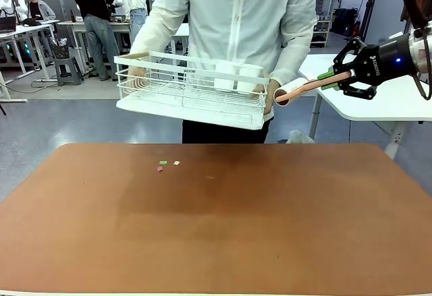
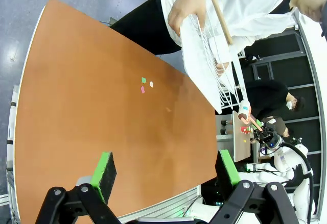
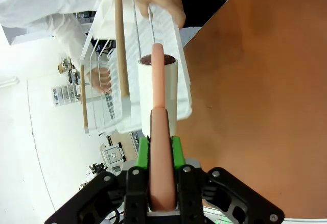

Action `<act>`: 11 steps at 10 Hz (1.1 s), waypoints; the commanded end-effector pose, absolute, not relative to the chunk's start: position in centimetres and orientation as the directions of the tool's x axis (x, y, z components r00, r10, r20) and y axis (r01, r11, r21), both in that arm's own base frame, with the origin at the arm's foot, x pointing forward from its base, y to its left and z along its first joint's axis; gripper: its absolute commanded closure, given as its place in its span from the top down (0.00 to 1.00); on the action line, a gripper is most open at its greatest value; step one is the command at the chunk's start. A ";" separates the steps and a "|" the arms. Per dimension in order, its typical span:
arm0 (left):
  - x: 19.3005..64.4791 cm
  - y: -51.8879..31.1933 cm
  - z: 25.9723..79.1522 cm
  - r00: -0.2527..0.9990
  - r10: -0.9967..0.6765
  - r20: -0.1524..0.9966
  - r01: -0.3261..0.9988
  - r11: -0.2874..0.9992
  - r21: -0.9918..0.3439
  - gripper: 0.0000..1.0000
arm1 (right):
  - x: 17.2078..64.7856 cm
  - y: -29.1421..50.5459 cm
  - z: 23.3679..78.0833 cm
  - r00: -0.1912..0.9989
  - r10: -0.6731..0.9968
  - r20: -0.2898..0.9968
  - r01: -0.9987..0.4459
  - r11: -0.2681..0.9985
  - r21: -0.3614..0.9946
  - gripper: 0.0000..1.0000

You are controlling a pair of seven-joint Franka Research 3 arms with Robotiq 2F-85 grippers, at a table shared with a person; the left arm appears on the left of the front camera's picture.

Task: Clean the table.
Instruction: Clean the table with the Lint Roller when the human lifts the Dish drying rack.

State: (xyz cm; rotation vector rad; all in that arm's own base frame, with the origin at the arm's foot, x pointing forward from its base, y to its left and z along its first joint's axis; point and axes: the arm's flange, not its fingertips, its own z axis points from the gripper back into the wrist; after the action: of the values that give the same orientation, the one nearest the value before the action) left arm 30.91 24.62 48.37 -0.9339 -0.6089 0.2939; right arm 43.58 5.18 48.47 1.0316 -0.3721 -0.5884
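At upper right, the right gripper [image 1: 329, 79], marked ROBOTIQ, clamped the pink handle of a lint roller [image 1: 291, 92]; the left gripper [image 2: 166, 170] gaped above the table [image 2: 76, 106].

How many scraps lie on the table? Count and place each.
3, near the far edge of the table, left of centre: green scrap, pink scrap just nearer the robot, pale scrap to their right. A faint speck farther right may be a fourth.

Scraps [image 1: 167, 165] on the table [image 1: 270, 228] left of centre, rack [image 1: 192, 100] above its far edge, roller [image 1: 293, 92] in my right gripper [image 1: 329, 79] at the rack's right end
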 end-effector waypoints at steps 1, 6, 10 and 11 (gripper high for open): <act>30.7 24.8 48.4 0.794 0.480 0.373 0.044 0.566 -0.823 1.00 | 43.5 5.4 48.7 0.789 -0.613 0.020 0.274 0.382 0.883 0.03; 30.7 24.8 48.4 0.794 0.480 0.373 0.044 0.566 -0.823 1.00 | 43.5 5.4 48.7 0.789 -0.613 0.020 0.274 0.382 0.883 0.03; 30.7 24.8 48.4 0.794 0.480 0.373 0.044 0.566 -0.823 1.00 | 43.5 5.4 48.7 0.789 -0.613 0.020 0.274 0.382 0.883 0.03; 30.7 24.8 48.4 0.794 0.480 0.373 0.044 0.566 -0.823 1.00 | 43.5 5.4 48.7 0.789 -0.613 0.020 0.274 0.382 0.883 0.03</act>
State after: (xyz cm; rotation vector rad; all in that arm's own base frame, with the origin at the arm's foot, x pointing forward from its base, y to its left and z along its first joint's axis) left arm 30.91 24.62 48.37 -0.9338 -0.6090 0.2941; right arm 43.58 5.18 48.47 1.0316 -0.3721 -0.5884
